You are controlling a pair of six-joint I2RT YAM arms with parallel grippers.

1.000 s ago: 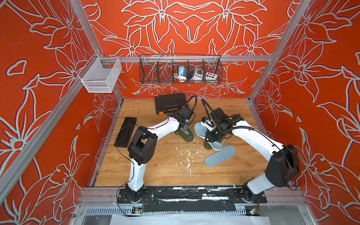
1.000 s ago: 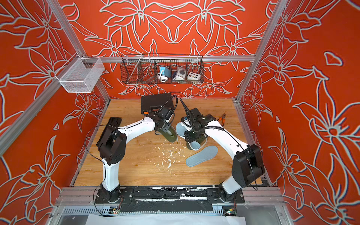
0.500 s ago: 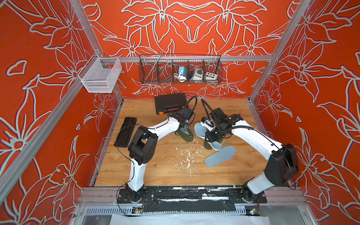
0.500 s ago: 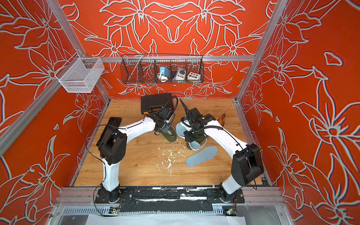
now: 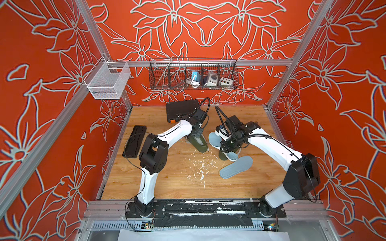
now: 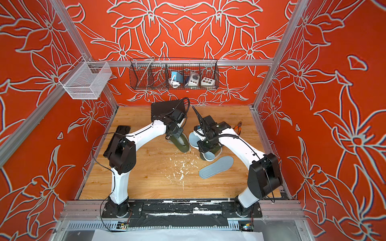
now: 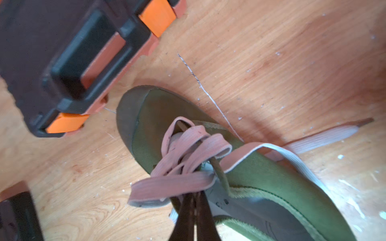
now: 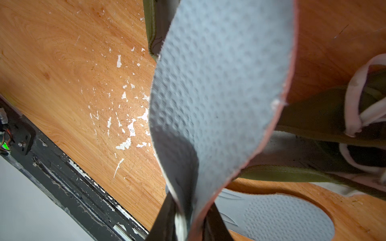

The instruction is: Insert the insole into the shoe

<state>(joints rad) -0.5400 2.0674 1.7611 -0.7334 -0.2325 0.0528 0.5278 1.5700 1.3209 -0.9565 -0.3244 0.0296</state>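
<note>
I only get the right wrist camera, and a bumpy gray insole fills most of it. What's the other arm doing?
Observer: The left gripper is shut on the other olive shoe, up by its laces. I cannot tell if it pinches lace or tongue.
Operator: What's by that shoe's toe?
Observer: A black case with orange latches. It is close to the toe but not touching.
Operator: Anything else I'm missing while I hold my gray insole?
Observer: Pliers lie on the wooden table, beyond the right arm.
</note>
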